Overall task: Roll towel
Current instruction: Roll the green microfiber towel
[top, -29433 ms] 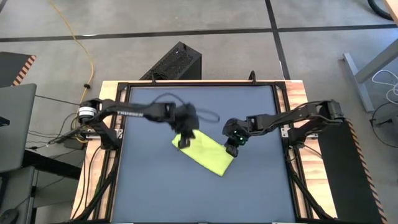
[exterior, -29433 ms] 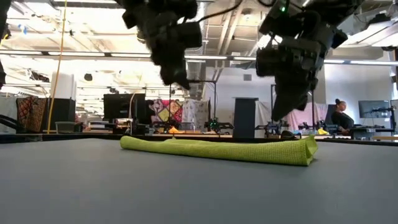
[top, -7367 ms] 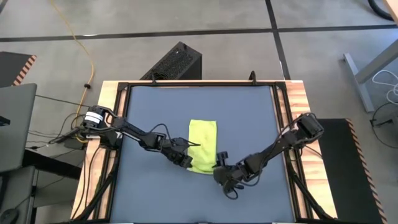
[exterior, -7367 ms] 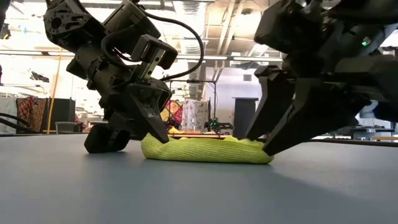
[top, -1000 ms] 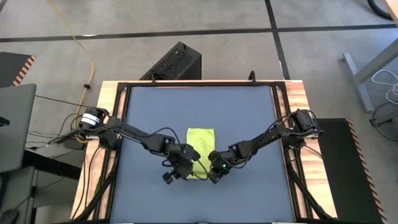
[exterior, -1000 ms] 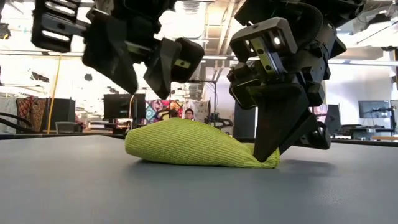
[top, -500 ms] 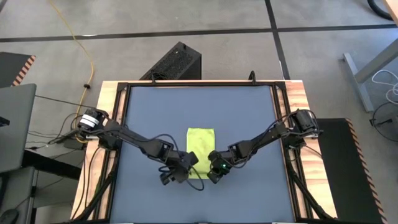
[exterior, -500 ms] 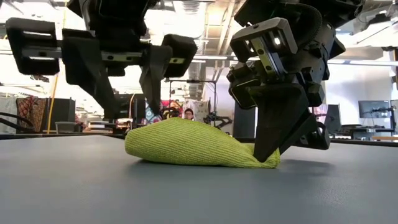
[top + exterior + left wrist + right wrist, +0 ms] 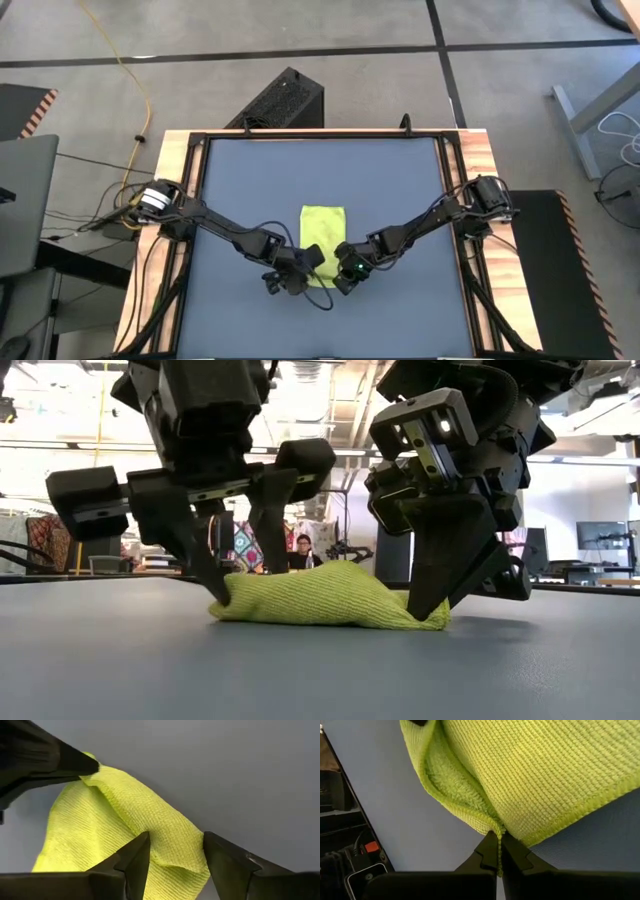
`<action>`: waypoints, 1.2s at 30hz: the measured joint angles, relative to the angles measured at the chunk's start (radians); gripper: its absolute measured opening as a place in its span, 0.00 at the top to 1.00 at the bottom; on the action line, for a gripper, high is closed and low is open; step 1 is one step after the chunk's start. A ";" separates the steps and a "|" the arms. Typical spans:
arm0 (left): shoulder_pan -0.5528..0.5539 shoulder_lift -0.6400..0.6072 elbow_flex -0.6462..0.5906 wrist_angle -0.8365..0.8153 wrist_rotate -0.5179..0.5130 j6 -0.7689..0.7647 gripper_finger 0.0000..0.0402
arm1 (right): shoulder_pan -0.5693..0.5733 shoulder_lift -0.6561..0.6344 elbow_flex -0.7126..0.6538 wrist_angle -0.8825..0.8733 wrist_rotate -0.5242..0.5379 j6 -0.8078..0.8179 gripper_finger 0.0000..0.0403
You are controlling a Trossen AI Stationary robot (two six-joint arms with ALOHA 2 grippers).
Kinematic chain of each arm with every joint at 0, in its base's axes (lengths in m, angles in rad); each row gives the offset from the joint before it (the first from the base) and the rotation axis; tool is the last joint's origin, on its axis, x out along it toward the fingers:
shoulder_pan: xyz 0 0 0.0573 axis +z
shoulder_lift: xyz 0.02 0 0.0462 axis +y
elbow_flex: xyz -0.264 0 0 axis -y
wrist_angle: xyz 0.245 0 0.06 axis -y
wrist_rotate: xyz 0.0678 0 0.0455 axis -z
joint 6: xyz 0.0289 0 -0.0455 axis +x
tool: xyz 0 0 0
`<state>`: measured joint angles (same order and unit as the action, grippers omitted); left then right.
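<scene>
The lime towel [image 9: 323, 232] lies on the dark table [image 9: 400, 180], its near end bunched into a low mound [image 9: 335, 598]. My left gripper [image 9: 298, 272] [image 9: 245, 585] is open and low over the mound's left end, with the folded edge [image 9: 172, 847] between its two fingers. My right gripper [image 9: 343, 278] [image 9: 432, 618] is shut on the towel's near right corner. My left gripper comes down slanting from the table's left, its open fingers astride the towel's folded near edge. One fingertip [image 9: 218, 598] touches the mound's left end on the table. The other finger [image 9: 272, 550] stands behind the mound; whether it touches, I cannot tell. My right gripper pinches the towel's hemmed edge [image 9: 495, 826] between its shut fingertips, where a folded-under layer meets the top layer. The fingers slant down from the table's right far side. The cloth there lies low on the table, slack.
Bare table lies all around the towel. Wooden side rails [image 9: 482, 160] and a black frame border the table. A black box [image 9: 278, 100] stands on the floor beyond the far edge. A person [image 9: 300, 545] sits far off in the room behind.
My left gripper has come down onto the towel's near left end and has rolled about its own axis. The mound's left end has been pushed in toward the right and the mound is now lower and flatter.
</scene>
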<state>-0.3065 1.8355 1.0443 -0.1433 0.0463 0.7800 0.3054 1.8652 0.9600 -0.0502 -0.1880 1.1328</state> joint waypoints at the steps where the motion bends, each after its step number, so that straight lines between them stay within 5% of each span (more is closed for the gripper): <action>1: 0.000 0.000 0.000 -0.007 -0.002 -0.009 0.57 | 0.000 0.000 -0.001 0.005 0.000 0.000 0.93; 13: 0.001 0.000 0.001 -0.067 0.046 -0.276 0.97 | 0.000 0.000 0.000 0.003 0.000 -0.005 0.93; 36: -0.016 -0.003 -0.006 -0.168 0.167 -0.802 1.00 | -0.027 0.002 0.000 0.044 -0.068 0.012 0.93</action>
<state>-0.3229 1.8324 1.0386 -0.3112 0.2138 -0.0219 0.2782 1.8671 0.9600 -0.0059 -0.2559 1.1450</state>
